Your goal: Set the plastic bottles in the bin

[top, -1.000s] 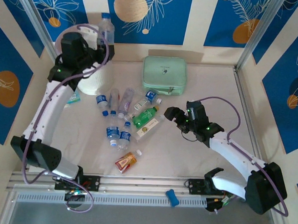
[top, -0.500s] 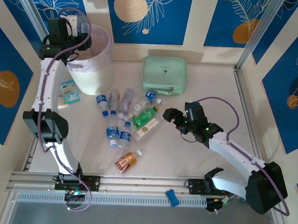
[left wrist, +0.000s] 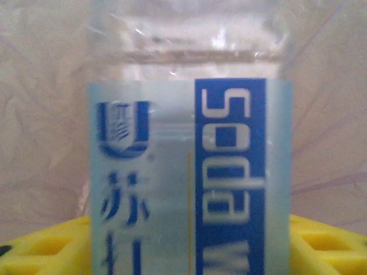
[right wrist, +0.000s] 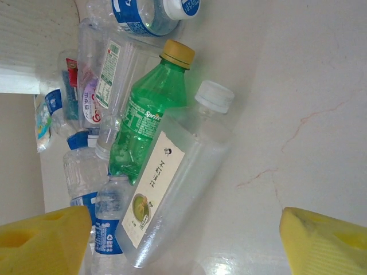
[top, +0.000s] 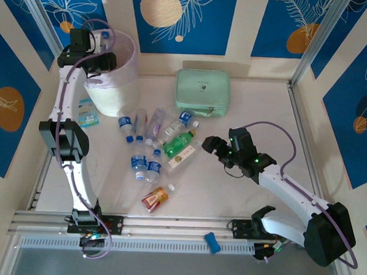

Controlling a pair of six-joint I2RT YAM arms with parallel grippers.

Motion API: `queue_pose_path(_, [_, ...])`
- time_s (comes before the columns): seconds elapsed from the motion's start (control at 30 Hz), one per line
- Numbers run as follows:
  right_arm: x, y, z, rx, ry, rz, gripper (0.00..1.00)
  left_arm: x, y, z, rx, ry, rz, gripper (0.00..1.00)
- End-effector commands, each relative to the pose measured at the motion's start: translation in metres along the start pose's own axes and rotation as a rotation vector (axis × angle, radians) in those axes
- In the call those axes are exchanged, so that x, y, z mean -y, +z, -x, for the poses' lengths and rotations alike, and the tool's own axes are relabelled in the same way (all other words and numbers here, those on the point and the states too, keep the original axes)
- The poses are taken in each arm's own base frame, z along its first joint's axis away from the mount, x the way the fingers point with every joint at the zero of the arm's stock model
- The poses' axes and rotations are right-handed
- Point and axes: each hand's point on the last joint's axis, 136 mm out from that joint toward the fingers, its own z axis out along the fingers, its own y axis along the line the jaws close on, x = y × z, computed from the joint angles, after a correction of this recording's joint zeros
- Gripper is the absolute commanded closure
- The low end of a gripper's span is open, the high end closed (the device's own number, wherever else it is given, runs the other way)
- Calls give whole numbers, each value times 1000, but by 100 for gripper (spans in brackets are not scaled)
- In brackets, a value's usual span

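Note:
The bin [top: 124, 73], a pinkish-white bucket lined with a bag, stands at the back left. My left gripper [top: 99, 58] hangs over its left rim. A clear blue-labelled plastic bottle [left wrist: 189, 172] stands upright between the yellow pads [left wrist: 40, 246], bag lining behind it. The bottle covers the pads' inner faces, so the grip cannot be judged. Several more plastic bottles [top: 148, 128] lie mid-table. My right gripper [top: 210, 142] is open just right of them. Its pads [right wrist: 43, 240] straddle a square clear bottle [right wrist: 172, 195] that lies next to a green bottle [right wrist: 146, 120].
A mint green case [top: 202, 92] lies at the back centre. A red-orange bottle [top: 155, 198] sits near the front. A pale blue packet [top: 86, 114] lies left of the bin. The aluminium frame and walls close in the table's sides.
The left arm swung its bottle from above the bin's right side to above its left rim. The right gripper barely moved.

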Motion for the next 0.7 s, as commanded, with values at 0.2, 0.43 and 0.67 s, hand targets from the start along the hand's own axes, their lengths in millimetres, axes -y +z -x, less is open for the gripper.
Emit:
queue_pose_path(0.2, [4,-2,-2,5,-26,-16,14,14,-48,35,113,-1,-43,0])
queue_pose_path(0.43, [3,1,-2,4,-20,-11,14,40,-88,49,191,-1,-109,0])
queue_pose_path(0.67, [-6,16,-10,-49,-23,2,14,105,-126,26,274,43,-253,0])
